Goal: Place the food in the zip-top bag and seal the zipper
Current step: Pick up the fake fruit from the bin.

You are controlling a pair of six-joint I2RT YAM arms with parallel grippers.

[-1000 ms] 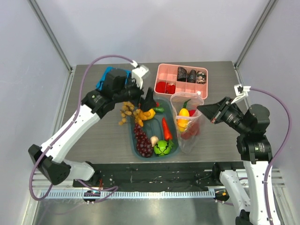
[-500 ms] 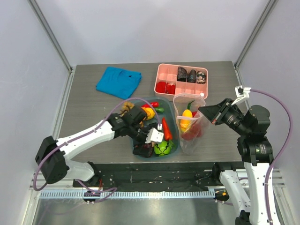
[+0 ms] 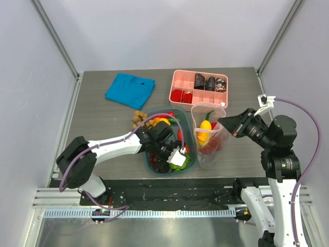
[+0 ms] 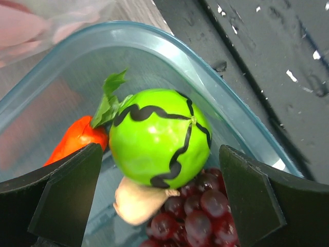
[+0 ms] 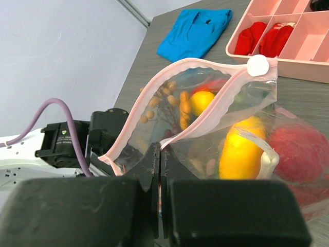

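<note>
Step in hand looks like the pick: grabbing the next piece of food out of the tub to drop into the bag.

Nearest to the arms, the left end effector (image 4: pixel 159 203) is down in the near end of the teal tub (image 4: pixel 221 87), wide open, one finger on either side of the green ball (image 4: pixel 159 136) with the black squiggle. It isn't touching it on either side as far as I can see. The ball sits partly on top of a pale garlic-looking piece (image 4: pixel 134 203) and a bunch of dark grapes (image 4: pixel 198 216), with an orange carrot (image 4: pixel 77 139) just to its left in the wrist view.

Just right of the tub on the counter (image 3: pixel 103 116), the zip-top bag (image 3: pixel 208 141) stands up with its mouth gaping. There's a yellow piece (image 5: pixel 240 149) and a red one (image 5: pixel 298 149) inside already. The right end effector (image 5: pixel 159 157) is clamped shut on the pink zipper (image 5: pixel 149 100) edge, holding the mouth open. The white slider (image 5: pixel 258 65) is parked at the far end of the strip, so nothing is sealed yet.

Farther back: a tan clump (image 3: pixel 138 119) on the counter by the tub's far left corner, then the pink divided tray (image 3: pixel 200 77) and a blue cloth (image 3: pixel 130 88).

Next move, my guess: squeeze on the ball around its widest part, since it's round and slick-looking and could pop out, lift straight up without dragging the grapes, then swing right over the bag mouth. Plenty left in the tub, so this is maybe midway.
</note>
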